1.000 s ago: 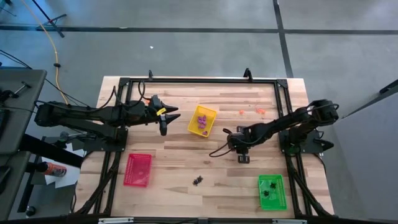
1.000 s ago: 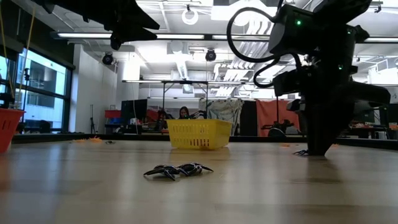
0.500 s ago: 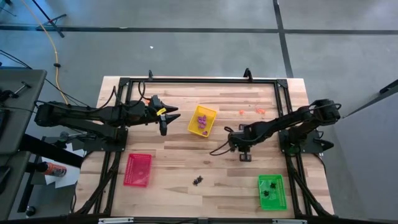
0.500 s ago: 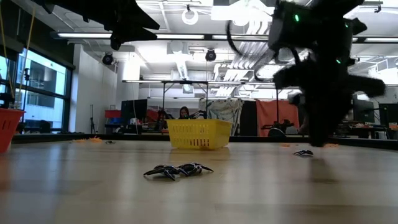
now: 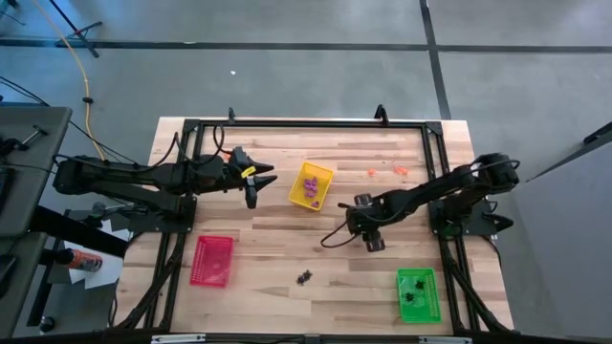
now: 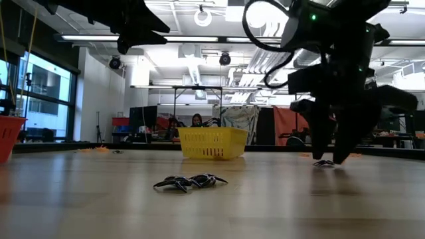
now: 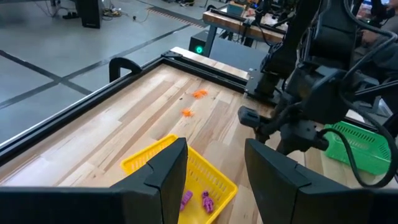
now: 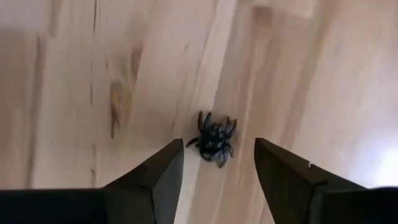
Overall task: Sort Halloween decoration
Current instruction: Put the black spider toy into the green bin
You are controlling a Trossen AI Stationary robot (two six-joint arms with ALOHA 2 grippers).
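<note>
A tiny black spider trinket [image 8: 213,140] lies on the wood of the table, right of centre, also seen in the low view [image 6: 323,162]. My right gripper [image 8: 217,163] points down over it, open; its fingertips stand one on each side of the spider, apart from it [image 6: 329,154] [image 5: 369,236]. Two more black spiders [image 5: 304,278] [image 6: 190,181] lie together near the front middle. Orange trinkets [image 5: 371,172] [image 7: 199,93] lie at the back right. My left gripper [image 5: 253,180] [image 7: 214,168] hangs open above the table, left of the yellow tray.
A yellow tray [image 5: 325,175] with purple trinkets [image 7: 205,200] stands at the middle back. A red tray [image 5: 212,260] lies at the front left, and a green tray [image 5: 430,277] with black trinkets at the front right. A black frame [image 5: 306,123] runs along the table's edges.
My right gripper has opened and has rolled about its own pointing line, staying over the same spot. The black spider lies where it was, now between the parted fingertips.
</note>
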